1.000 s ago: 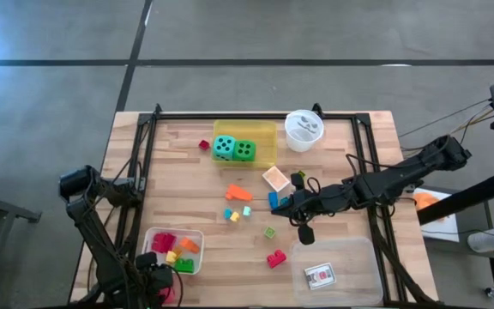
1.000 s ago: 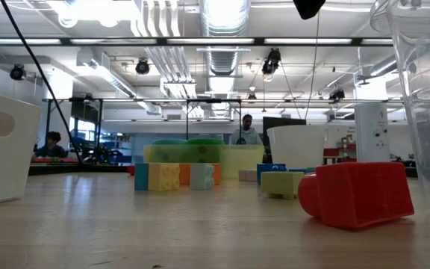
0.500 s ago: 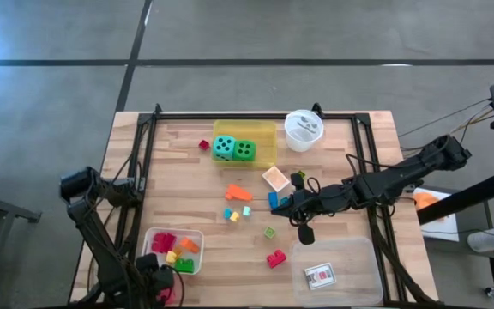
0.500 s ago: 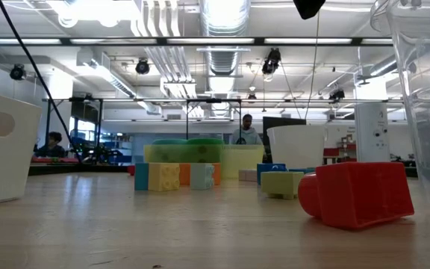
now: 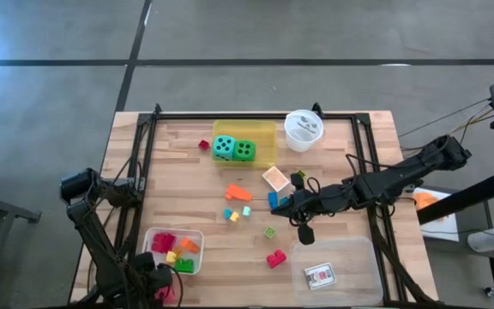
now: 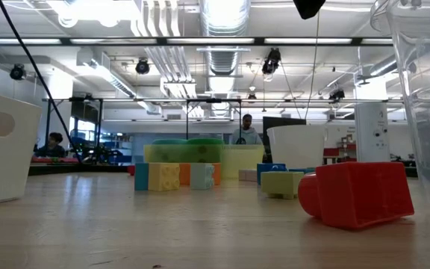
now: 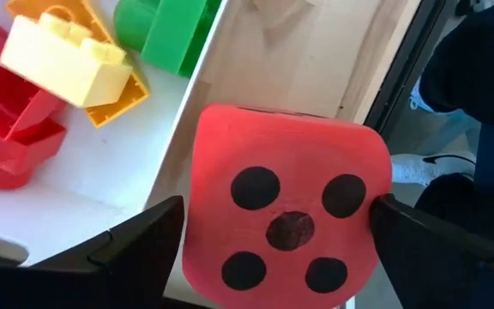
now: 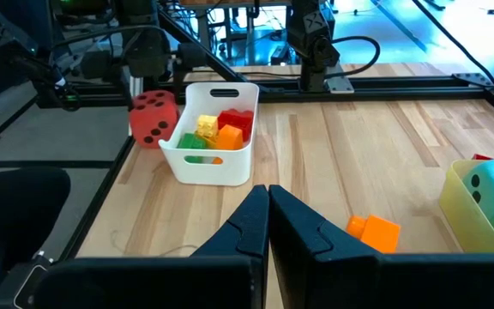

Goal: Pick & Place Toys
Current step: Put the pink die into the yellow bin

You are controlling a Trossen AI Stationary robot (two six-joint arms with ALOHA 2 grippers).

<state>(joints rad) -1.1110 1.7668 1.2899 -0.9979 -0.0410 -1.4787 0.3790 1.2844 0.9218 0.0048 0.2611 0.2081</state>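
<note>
Left gripper (image 7: pixel 273 232) at the table's near-left corner, fingers spread wide either side of the red die (image 7: pixel 288 206) — just beside the white tray (image 8: pixel 208 163). Right gripper (image 8: pixel 268 215) pinched closed, empty, mid-table.

Wooden surface (image 5: pixel 187 189), black-framed. White tray (image 5: pixel 197 236) near the front left corner. Yellow tray (image 5: pixel 264 130) at the back centre. Round white cup (image 5: pixel 303 130) just beside it. Clear tray (image 5: pixel 354 257) at the front right. Grey floor (image 5: pixel 58 103) around.
</note>
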